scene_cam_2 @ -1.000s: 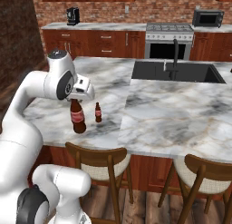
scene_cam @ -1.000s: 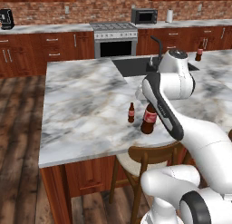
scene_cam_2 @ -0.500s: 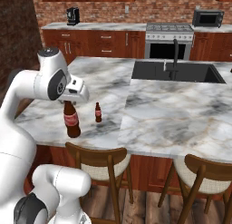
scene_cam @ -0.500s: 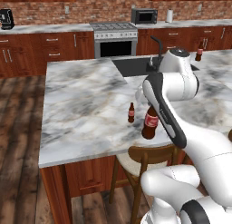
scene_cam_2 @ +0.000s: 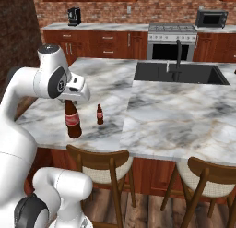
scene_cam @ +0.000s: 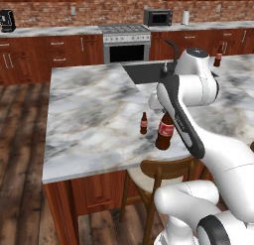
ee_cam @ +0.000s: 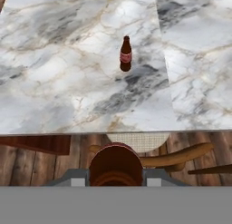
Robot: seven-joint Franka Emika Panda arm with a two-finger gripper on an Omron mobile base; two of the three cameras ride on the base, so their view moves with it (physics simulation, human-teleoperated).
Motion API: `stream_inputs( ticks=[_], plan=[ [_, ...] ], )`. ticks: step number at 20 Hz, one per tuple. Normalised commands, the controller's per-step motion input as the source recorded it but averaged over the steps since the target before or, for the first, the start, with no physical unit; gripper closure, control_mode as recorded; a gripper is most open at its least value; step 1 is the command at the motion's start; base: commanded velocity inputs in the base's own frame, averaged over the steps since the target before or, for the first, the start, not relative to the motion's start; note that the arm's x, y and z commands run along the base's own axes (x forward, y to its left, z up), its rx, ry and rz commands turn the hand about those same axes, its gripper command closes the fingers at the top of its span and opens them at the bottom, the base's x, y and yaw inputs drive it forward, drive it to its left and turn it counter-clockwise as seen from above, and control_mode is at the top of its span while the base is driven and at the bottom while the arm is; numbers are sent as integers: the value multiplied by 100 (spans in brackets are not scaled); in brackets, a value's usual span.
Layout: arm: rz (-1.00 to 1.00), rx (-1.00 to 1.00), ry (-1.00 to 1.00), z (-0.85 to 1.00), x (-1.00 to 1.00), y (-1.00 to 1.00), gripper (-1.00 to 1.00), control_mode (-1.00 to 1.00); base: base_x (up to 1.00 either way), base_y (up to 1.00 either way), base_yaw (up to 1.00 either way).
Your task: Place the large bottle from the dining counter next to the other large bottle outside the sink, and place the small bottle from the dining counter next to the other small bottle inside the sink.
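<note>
Hand view: large bottle held at tabletop edge

Gripper (scene_cam_2: pixel 70 100) is clamped on the neck of the large bottle (scene_cam_2: pixel 72 122), which hangs upright at the front edge of the tabletop (scene_cam: pixel 89 110), seemingly just off it. Small brown bottle (scene_cam: pixel 144 123) stands just beside the large bottle, toward the sink (scene_cam_2: pixel 182 72). Risk: swinging the large bottle toward the sink could clip the small bottle and topple it; a neck-only grip may let the heavy body pivot or slip.

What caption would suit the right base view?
End effector lifting the large cola bottle by its neck above the marble dining counter, small brown bottle standing beside.
</note>
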Motion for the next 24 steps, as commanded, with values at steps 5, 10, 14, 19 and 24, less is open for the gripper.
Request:
stream_inputs(
  ticks=[5,10,14,19,24],
  plan=[
    [0,0,0,0,-1,0,100,-100,0,0,0],
    [0,0,0,0,0,0,100,100,-2,3,0],
    [0,0,0,0,0,0,100,100,-38,86,-6],
    [0,0,0,0,0,0,100,100,-21,100,-12],
    [0,0,0,0,0,0,100,100,0,100,-28]
  ],
)
